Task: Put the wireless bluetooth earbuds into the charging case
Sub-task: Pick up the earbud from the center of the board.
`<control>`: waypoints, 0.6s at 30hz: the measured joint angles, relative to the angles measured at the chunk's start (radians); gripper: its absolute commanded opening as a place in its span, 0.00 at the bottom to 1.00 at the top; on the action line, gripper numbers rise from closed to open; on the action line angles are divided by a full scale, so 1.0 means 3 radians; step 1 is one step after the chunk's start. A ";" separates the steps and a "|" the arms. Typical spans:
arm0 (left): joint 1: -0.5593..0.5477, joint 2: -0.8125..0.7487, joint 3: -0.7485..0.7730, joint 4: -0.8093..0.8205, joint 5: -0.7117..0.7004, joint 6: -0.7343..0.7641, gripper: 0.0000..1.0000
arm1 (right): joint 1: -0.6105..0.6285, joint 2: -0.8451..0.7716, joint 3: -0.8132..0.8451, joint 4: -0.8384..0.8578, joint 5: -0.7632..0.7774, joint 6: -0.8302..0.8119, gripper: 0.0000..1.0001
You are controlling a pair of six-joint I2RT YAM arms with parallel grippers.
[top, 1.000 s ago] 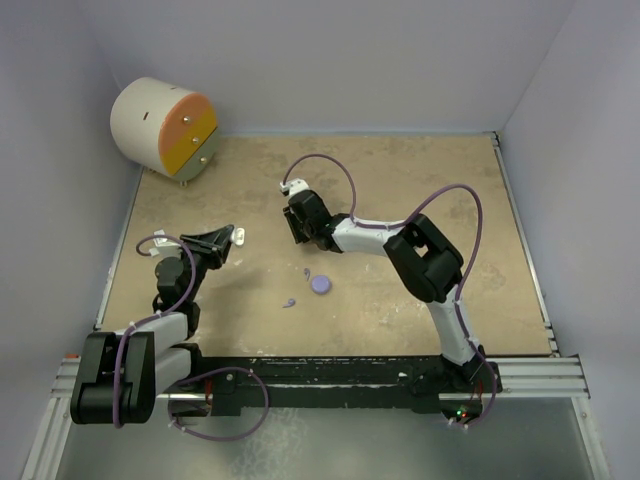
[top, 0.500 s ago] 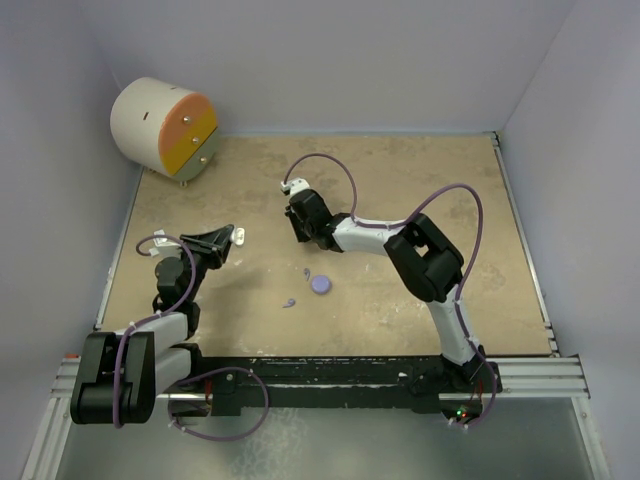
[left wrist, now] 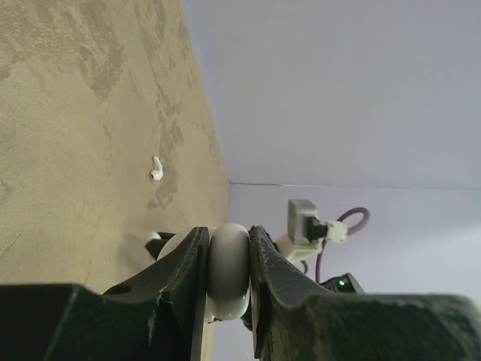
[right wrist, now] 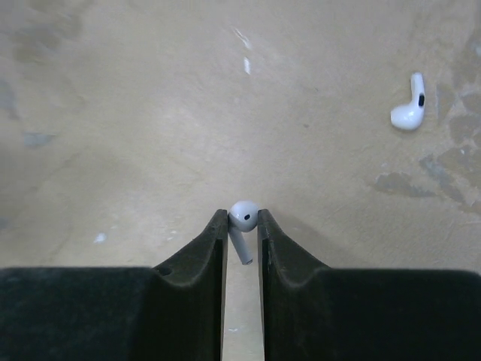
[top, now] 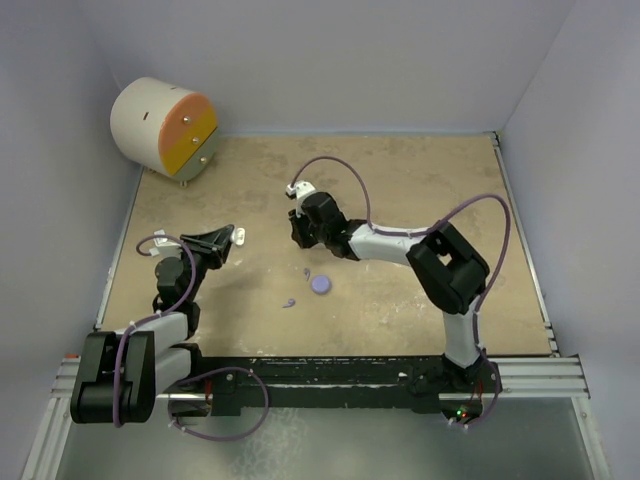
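My right hand pinches a white earbud, bulb forward, stem running back toward my wrist; my left hand clamps the white case.

The left fingers mask both sides of the white case. From overhead, two small lilac pieces show as curved specks.

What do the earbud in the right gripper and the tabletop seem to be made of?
The earbud in the right gripper looks like glossy white plastic, smooth with a soft sheen. The tabletop looks matte, mottled beige: stone or stone-print laminate, I cannot tell which.
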 measured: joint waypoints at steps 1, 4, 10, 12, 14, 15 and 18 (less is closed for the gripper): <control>0.0000 0.0000 0.0000 0.0000 0.0000 -0.0006 0.00 | -0.0003 -0.0071 -0.0041 0.0065 -0.0065 0.0000 0.00; 0.0000 0.0000 0.0000 0.0000 0.0000 -0.0018 0.00 | -0.0022 -0.0343 -0.0174 0.0347 -0.0286 0.0015 0.00; -0.0006 0.0008 0.0031 -0.0001 -0.0010 -0.0142 0.00 | -0.0094 -0.0954 -0.0702 0.1286 -0.0753 0.0112 0.00; -0.0037 0.0025 0.0070 0.0004 -0.0039 -0.0191 0.00 | -0.0112 -0.1118 -0.0958 0.1682 -0.0917 0.0159 0.00; -0.0121 0.0067 0.0113 0.0051 -0.0102 -0.0261 0.00 | -0.0127 -0.1199 -0.1152 0.2036 -0.1053 0.0205 0.00; -0.0178 0.0102 0.0139 0.0088 -0.0127 -0.0287 0.00 | -0.0131 -0.1214 -0.1244 0.2219 -0.1120 0.0226 0.00; -0.0352 0.0240 0.0225 0.0202 -0.0205 -0.0399 0.00 | -0.0132 -0.1214 -0.1437 0.2653 -0.1305 0.0275 0.00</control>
